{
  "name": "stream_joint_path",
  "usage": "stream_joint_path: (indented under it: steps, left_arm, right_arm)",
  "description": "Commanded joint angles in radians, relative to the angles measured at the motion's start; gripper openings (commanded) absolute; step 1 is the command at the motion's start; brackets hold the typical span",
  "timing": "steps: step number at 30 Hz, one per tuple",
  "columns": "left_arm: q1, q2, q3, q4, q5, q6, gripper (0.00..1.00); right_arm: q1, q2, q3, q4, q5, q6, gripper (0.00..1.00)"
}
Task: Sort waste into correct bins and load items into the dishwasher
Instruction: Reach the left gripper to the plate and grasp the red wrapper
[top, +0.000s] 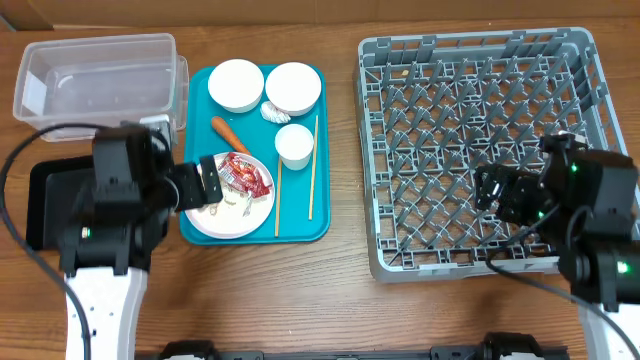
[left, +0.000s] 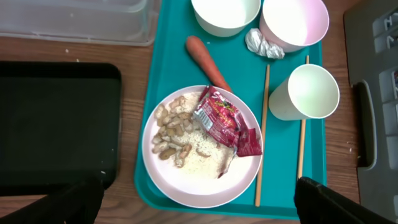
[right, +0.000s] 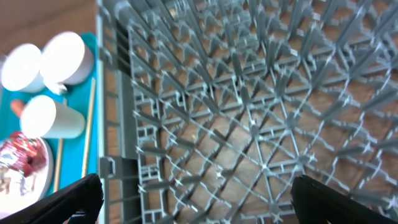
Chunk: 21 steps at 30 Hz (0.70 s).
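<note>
The wrapper (left: 221, 118), red and crinkled, lies on the plate (left: 199, 183), partly over the nut shells (left: 171, 134) and crumbs. The carrot (left: 205, 59) lies just beyond the plate's far rim. The tissue (left: 264, 43) sits farther that way, between two bowls (left: 227, 12). One chopstick (left: 264, 124) runs just beside the plate's right rim, and the cup (left: 311, 92) stands beyond it. All of this rests on the teal tray (left: 161, 62).

The black tray (left: 56, 124) lies left of the plate on the worktop, and the clear tub (top: 95, 75) is beyond that. The rack (top: 470, 150) stands well to the plate's right.

The left pincer (top: 208, 183) hangs over the plate's left side, spread wide and holding nothing. The right pincer (top: 495, 190) hangs over the rack, also spread and empty.

**Risks:**
- A pinch on the wrapper would likely drag shells and crumbs along, scattering them over the rim onto the teal tray.
- A finger coming down too low could catch the plate's rim and tilt or slide it, which would nudge the chopstick beside it.
- The wrapper is thin and slick, so a shallow grip may slip on the way to a bin.
- The carrot, being round, may roll from a poor grip.
- Waste could also land in the wrong place, since the black tray sits just in front of the clear tub.

**Writing:** the wrapper carries print, but none of it can be read. No other label or brand shows.
</note>
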<state>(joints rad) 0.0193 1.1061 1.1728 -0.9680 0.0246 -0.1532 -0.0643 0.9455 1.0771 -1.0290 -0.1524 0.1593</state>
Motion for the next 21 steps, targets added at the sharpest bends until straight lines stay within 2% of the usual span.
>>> stream_joint_path:
  steps: [1, 6, 13, 21]
  left_arm:
    - [-0.007, 0.062, 0.027, -0.014, 0.061, -0.016, 1.0]
    - [-0.007, 0.151, 0.027, 0.017, 0.077, -0.027, 1.0]
    - [-0.007, 0.356, 0.027, 0.068, 0.08, -0.188, 1.0]
    - [-0.007, 0.554, 0.027, 0.141, 0.108, -0.231, 0.92]
  right_arm:
    - [-0.003, 0.035, 0.024, -0.022, 0.001, -0.014, 1.0]
    - [-0.003, 0.046, 0.024, -0.028, 0.013, -0.014, 1.0]
    - [-0.003, 0.046, 0.024, -0.033, 0.047, -0.014, 1.0]
    - [-0.003, 0.046, 0.024, -0.033, 0.047, -0.014, 1.0]
